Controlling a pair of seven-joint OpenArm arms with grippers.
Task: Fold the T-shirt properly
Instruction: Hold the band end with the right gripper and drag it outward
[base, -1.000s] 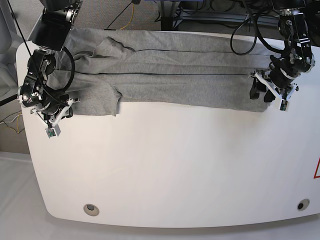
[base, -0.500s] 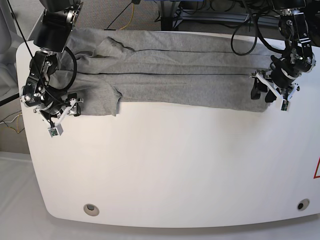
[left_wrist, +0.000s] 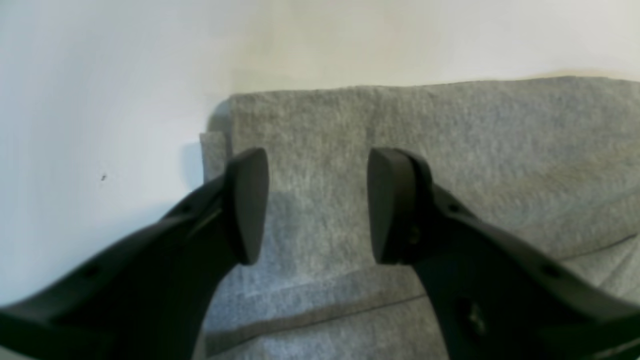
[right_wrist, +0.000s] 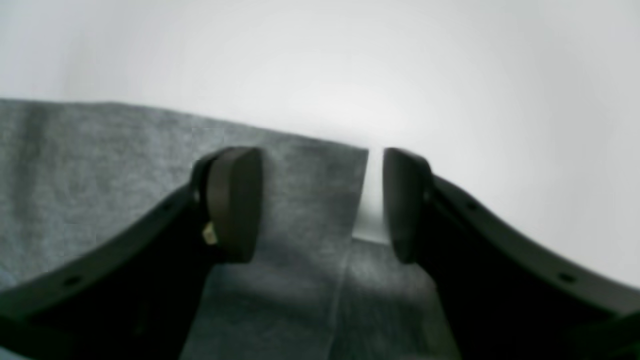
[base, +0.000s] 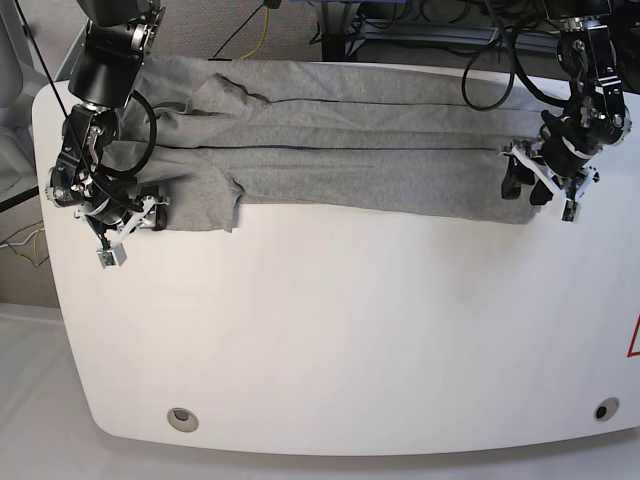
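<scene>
The grey T-shirt (base: 330, 150) lies as a long folded strip across the far part of the white table (base: 350, 330). My right gripper (base: 152, 213) is at the strip's left end by the sleeve. In the right wrist view this gripper (right_wrist: 320, 205) is open, and the shirt's edge (right_wrist: 300, 200) lies under the gap between the fingers. At the strip's right end is my left gripper (base: 522, 186). In the left wrist view it (left_wrist: 320, 205) is open over the shirt's folded corner (left_wrist: 450, 140), gripping nothing.
Two small round holes (base: 181, 419) (base: 604, 410) sit near the table's front edge. Cables (base: 250, 30) lie on the floor behind the table. A red mark (base: 634, 340) shows at the right edge.
My right gripper has opened and its arm has moved down slightly. The left arm has not moved.
</scene>
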